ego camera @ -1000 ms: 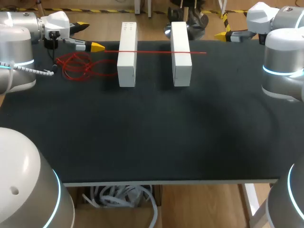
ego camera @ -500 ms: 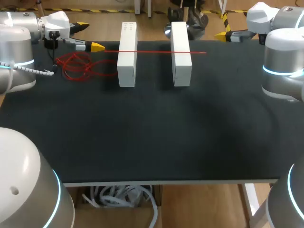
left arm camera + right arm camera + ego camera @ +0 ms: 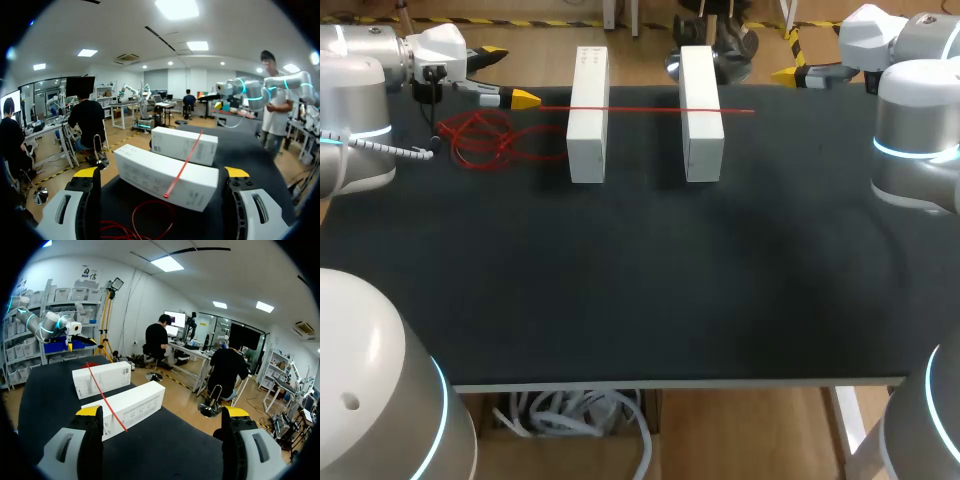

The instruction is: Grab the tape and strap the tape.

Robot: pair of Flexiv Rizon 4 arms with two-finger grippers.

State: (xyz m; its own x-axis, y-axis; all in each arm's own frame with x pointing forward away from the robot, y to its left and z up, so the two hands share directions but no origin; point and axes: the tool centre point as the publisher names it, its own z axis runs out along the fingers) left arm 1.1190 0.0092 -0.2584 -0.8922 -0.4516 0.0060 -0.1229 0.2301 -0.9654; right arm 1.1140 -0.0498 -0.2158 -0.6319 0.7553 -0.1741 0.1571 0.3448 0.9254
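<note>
Tape [image 3: 640,109] lies ahead of the level left gripper [image 3: 160,172], open; right gripper [image 3: 162,411], level opposite, open too.

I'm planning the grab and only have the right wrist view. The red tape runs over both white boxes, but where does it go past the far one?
Observer: Past the far box the tape ends in a loose red coil lying on the table, on the left arm's side.
Operator: Does the left gripper have hold of it?
Observer: No. The left gripper is open, with its fingers wide apart. Its wrist view shows the coil lying on the table below, between them.
</note>
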